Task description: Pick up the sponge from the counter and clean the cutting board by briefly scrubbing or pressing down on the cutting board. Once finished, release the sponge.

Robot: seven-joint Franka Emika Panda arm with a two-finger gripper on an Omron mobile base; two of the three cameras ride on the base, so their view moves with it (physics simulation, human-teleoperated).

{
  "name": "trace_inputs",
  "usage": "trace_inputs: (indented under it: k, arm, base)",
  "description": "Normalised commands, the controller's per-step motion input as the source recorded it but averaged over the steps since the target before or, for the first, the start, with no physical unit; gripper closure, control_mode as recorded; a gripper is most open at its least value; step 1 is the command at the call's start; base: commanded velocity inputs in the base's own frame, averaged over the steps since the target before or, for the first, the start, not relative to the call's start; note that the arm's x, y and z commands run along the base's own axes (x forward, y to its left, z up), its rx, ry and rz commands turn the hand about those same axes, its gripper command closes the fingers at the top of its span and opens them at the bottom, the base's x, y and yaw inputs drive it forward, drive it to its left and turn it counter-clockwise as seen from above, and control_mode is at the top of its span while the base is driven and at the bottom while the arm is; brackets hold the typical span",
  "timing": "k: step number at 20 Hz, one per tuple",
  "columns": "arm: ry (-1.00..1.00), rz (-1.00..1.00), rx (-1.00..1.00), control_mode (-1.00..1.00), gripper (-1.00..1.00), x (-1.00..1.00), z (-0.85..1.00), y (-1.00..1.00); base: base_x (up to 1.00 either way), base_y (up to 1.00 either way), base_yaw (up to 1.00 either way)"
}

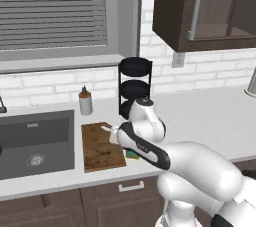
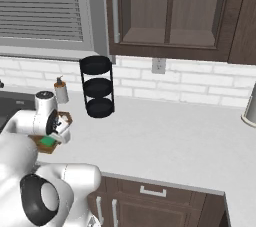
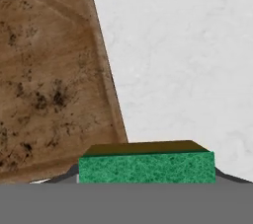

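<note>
The green sponge (image 3: pixel 147 168) sits low and very near in the hand view, on the light counter (image 3: pixel 188 60) just right of the stained brown cutting board (image 3: pixel 49 70). My gripper (image 3: pixel 147 177) straddles it, its dark tips lying against the sponge's two ends with no gap, so it looks shut on the sponge. From the left base view a bit of the sponge (image 1: pixel 132 154) peeks out under my arm beside the board's (image 1: pixel 100 146) near right corner. In the right base view the sponge (image 2: pixel 48 142) lies under my hand.
A dark sink basin (image 1: pixel 35 141) lies left of the board, with a soap bottle (image 1: pixel 85 101) behind it. A black three-tier rack (image 1: pixel 135 83) stands at the wall behind the board. The counter (image 1: pixel 210 116) stretches to the right, where a metal vessel (image 2: pixel 250 106) stands.
</note>
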Motion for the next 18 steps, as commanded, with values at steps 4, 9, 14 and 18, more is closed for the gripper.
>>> trace_inputs:
  k: [4, 9, 14, 18]
  arm:
    - [-0.05, -0.09, 0.00, -1.00, 1.00, 0.06, 0.19, -1.00]
    - [-0.04, -0.06, 0.00, -1.00, 1.00, 0.23, 0.06, -0.94]
    - [-0.02, -0.03, 0.00, -1.00, 1.00, 0.48, -0.02, -0.85]
    - [0.00, -0.01, 0.00, -1.00, 1.00, 0.56, -0.20, -0.69]
  base:
    - [0.00, 0.00, 0.00]
    - [0.00, 0.00, 0.00]
    - [0.00, 0.00, 0.00]
    - [0.00, 0.00, 0.00]
